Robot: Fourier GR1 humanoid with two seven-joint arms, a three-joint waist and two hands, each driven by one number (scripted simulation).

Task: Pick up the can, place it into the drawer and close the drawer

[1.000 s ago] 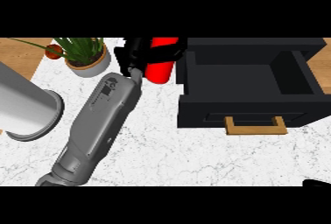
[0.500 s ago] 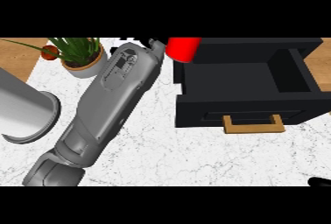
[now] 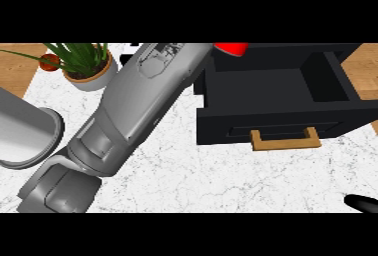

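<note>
The left hand is lying beyond the top edge of the head view, so whether its fingers are curled or straight cannot be told. Only the grey left forearm [image 3: 129,115] is showing, stretching from the lower left corner diagonally up to the top of the view and covering much of the marble counter [image 3: 221,175].

Just right of where the forearm is leaving the view, the red can [image 3: 231,48] is peeking in at the top edge, only its lower end visible, sitting over the back left corner of the open black drawer [image 3: 273,95]. Whether it is being held or is touching the drawer cannot be seen. No brand, label or writing is readable on the can or anywhere else.

The drawer is standing pulled out, its dark interior facing up, with a tan wooden handle [image 3: 286,139] sticking out from its front face toward the viewer.

At the lower right corner a black fingertip of the right hand [image 3: 362,202] is just showing; its state cannot be told either.

To the left of the forearm, a potted plant [image 3: 85,67] with long green leaves is sitting in a pale pot near the counter's back edge. Further left, a grey metal cylinder [image 3: 22,132] is standing upright at the view's left edge.
</note>
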